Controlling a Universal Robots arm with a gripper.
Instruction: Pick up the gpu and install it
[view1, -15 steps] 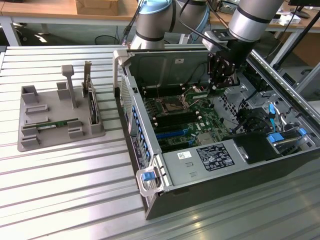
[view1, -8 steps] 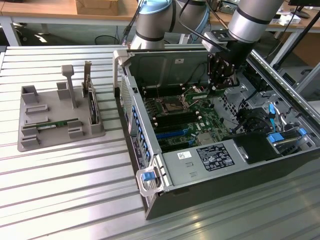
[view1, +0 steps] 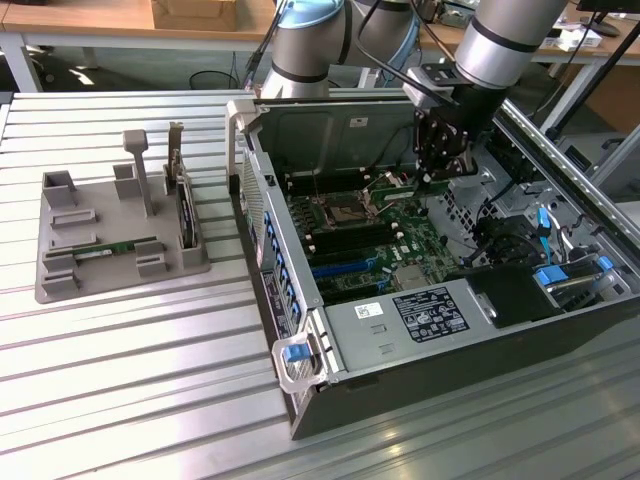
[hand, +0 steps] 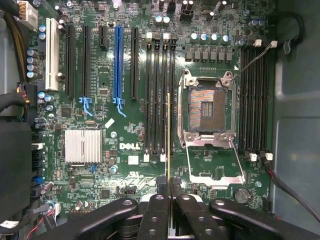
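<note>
One memory module (hand: 168, 135) held over the motherboard (hand: 100, 100).
End effector (hand: 169, 186) clamps it edge-on above the slots (hand: 160, 95), at 9 o'clock of the socket (hand: 207, 107).

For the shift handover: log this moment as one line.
end effector: shut on memory module | memory module: held edge-on above the memory slots | place: inside open computer case | installed: not yet

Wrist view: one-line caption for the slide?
Gripper shut on the thin green memory module, held edge-on above the memory slots beside the empty processor socket on the motherboard.
</note>
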